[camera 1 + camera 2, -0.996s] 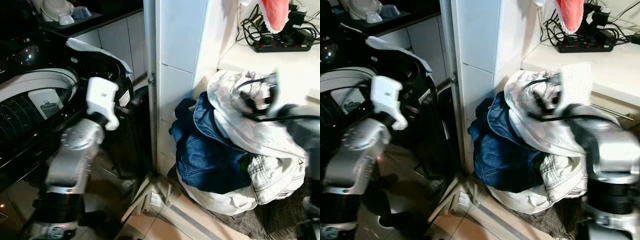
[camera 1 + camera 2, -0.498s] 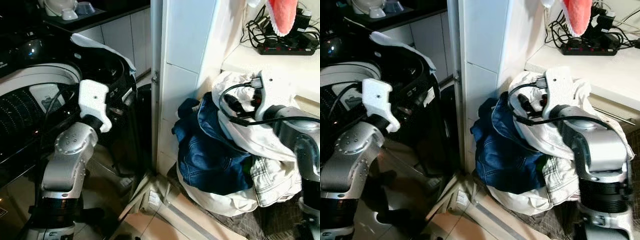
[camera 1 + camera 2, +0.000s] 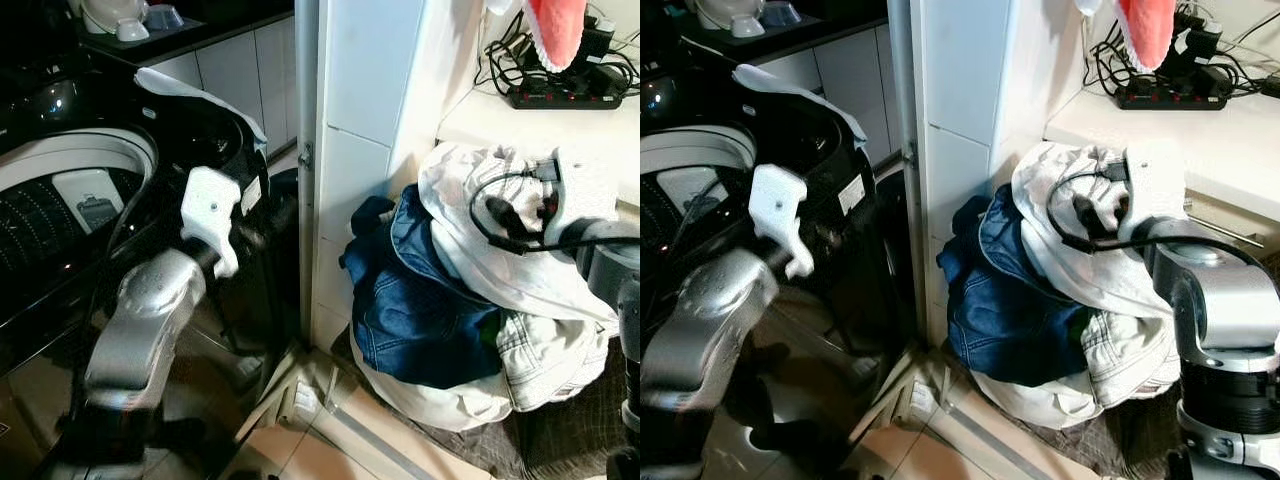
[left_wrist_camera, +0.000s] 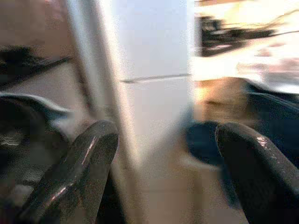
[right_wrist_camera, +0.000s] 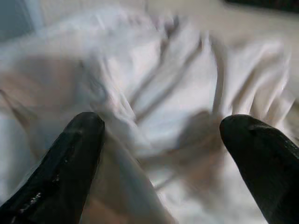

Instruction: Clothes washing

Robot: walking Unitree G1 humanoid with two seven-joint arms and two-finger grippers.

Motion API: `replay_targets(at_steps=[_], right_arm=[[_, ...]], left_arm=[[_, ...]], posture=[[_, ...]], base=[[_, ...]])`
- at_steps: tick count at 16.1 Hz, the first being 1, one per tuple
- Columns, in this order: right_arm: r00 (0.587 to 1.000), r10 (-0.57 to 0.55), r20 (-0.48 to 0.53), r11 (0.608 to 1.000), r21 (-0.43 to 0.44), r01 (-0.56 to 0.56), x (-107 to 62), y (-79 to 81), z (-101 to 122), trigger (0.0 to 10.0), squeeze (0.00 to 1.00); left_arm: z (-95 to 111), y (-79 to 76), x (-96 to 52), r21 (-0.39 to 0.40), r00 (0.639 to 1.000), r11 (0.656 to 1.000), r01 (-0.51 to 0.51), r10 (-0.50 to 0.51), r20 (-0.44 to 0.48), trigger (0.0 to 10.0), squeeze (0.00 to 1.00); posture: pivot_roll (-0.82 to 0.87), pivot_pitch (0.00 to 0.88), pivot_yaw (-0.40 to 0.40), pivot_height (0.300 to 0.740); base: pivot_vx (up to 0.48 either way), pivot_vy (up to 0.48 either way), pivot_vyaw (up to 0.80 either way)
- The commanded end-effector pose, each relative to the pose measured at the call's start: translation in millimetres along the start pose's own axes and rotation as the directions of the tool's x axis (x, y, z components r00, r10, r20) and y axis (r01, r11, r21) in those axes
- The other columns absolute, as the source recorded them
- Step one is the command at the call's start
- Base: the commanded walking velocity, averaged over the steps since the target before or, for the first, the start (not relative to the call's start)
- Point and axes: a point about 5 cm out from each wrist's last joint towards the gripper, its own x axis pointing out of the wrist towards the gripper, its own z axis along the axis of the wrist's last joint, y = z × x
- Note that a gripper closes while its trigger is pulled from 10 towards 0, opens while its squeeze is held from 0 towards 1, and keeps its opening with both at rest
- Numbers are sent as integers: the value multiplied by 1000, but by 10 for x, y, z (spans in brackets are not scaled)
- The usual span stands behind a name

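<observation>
Clothes pile (image 3: 470, 320): heaped on a dark brown covered stand against the white pillar (image 3: 355, 150), below the counter (image 3: 560, 125). Contents: white garment (image 3: 480, 250) on top, denim jacket (image 3: 415, 310) beneath on the pillar side, more pale fabric at the base.

Washer (image 3: 70, 200): black top-loader, at the robot's left, lid up, drum visible.

Right gripper (image 5: 163, 154): over the white garment at the top of the pile, fingers (image 5: 70, 163) spread wide, holding nothing.

Left gripper (image 4: 163, 154): raised between washer and pillar, fingers (image 4: 79, 163) wide apart, empty.

Power strip (image 3: 565, 95): on the counter, with tangled cables.

Pink cloth (image 3: 555, 30): hanging above the counter.
</observation>
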Motion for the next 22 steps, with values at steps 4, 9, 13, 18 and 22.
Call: replay_targets(at_steps=[4, 9, 13, 18, 22], right_arm=[[997, 56, -56, 993, 106, -50, 40, -1, -148, 4039, 0], [996, 73, -56, 990, 123, -65, 44, 2, -173, 0, 0], [997, 66, -42, 990, 128, -61, 45, -24, -159, 0, 0], [997, 75, -26, 988, 134, -71, 34, -30, -142, 0, 0], [996, 84, -4, 986, 147, -82, 19, -34, -110, 0, 0]], left_arm=[[5, -131, -102, -34, 985, 985, 169, -170, -14, 10000, 0], [-78, -108, -183, 13, 976, 980, 199, -197, -93, 10000, 0], [-84, -64, -152, 40, 984, 987, 156, -152, -89, 10000, 0], [-85, -11, -111, 61, 992, 993, 103, -99, -73, 10000, 0], [-101, 115, -96, 99, 997, 995, -11, 18, -72, 10000, 0]], posture=[[17, 0, -17, 740], [18, 0, -18, 740], [16, 0, -19, 740], [9, 0, -17, 740], [8, 0, -18, 740]], base=[[0, 0, 0], [0, 0, 0], [0, 0, 0], [0, 0, 0], [0, 0, 0]])
